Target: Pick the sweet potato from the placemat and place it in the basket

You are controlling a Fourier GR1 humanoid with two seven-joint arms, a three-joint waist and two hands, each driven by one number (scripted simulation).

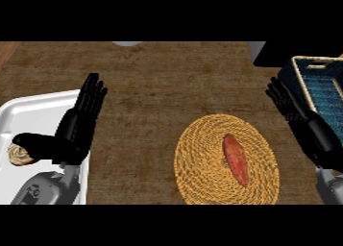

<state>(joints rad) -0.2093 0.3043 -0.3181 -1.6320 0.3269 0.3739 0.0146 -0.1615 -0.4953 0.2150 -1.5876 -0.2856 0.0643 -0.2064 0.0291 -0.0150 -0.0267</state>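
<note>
A reddish-orange sweet potato (pixel 236 159) lies lengthwise on the round woven straw placemat (pixel 202 144), right of centre on the brown counter. The wicker basket (pixel 301 79) with a blue lining stands at the far right, cut off by the frame edge. My right hand (pixel 301 122) is open, fingers straight and pointing up, between the placemat and the basket, touching neither. At the left, my left hand (pixel 74 127) is also open with fingers up, over the edge of a white tray, well away from the sweet potato.
A white tray (pixel 18 113) sits at the left edge with a round tan object (pixel 19 154) in it, partly hidden by my left thumb. A dark block (pixel 284 53) stands behind the basket. A pale object (pixel 126 43) peeks in at the top.
</note>
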